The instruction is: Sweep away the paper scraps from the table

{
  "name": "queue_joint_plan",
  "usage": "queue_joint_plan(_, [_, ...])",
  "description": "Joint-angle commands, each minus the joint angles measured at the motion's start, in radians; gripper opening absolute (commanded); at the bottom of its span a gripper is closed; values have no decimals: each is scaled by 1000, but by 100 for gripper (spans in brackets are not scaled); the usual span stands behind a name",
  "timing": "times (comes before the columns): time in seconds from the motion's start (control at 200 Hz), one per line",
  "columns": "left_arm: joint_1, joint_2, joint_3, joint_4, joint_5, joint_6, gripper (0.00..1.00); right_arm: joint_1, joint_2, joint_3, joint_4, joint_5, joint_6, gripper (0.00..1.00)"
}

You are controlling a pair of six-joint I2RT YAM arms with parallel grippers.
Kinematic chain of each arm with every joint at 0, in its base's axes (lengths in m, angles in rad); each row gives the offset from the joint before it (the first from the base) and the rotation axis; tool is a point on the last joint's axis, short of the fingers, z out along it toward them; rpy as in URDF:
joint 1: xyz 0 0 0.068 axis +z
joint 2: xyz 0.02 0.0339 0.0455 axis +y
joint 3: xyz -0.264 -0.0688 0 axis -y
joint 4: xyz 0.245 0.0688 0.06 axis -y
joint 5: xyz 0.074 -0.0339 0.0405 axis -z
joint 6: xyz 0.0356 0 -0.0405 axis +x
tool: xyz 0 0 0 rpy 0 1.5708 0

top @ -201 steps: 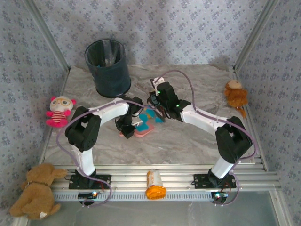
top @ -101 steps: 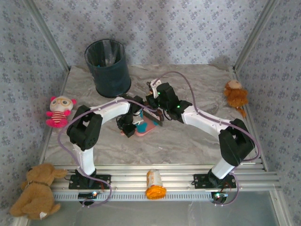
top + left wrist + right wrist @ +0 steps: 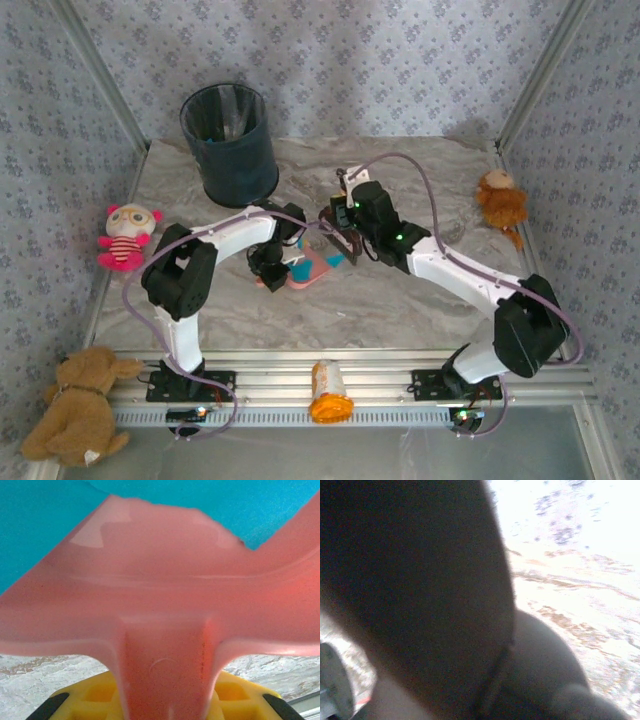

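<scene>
A: The left claw (image 3: 268, 266)?
B: Gripping the pink plastic dustpan (image 3: 314, 272) (by its handle). The right claw (image 3: 340, 228): gripping a dark hand brush.
A: Scraps?
B: Small turquoise paper scraps (image 3: 45, 525) in the pan on the grey-veined marble surface (image 3: 400, 300), 3 o'clock of the left claw.

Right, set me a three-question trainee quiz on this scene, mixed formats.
1. True or false: the left gripper grips the pink dustpan by its handle.
2. The paper scraps at the dustpan's mouth are: A turquoise, B green, C white.
3. Fill in: the black bin stands at the far-____ corner of the table.
Key: 1 true; 2 A; 3 left.
</scene>
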Motion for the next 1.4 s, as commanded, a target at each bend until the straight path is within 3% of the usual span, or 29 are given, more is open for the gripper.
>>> queue_joint_plan(0.0, [-6,-43,-25,-58,-29,17,0,-10,-45,-23,-7,185,62,0])
queue_joint_plan(0.215, [-33,-67,-56,-64,-36,42,0,7,-54,-52,-113,359,163,0])
queue_joint_plan(0.53, [-84,-45,-41,-78,-50,61,0,50,-9,-87,-103,379,266,0])
queue_joint_plan(0.944, [-94,69,78,-100,-31,61,0,80,41,-80,-28,217,271,0])
queue_joint_plan(1.394, [-91,94,135,-102,-55,85,0,80,0,-56,-30,48,219,0])
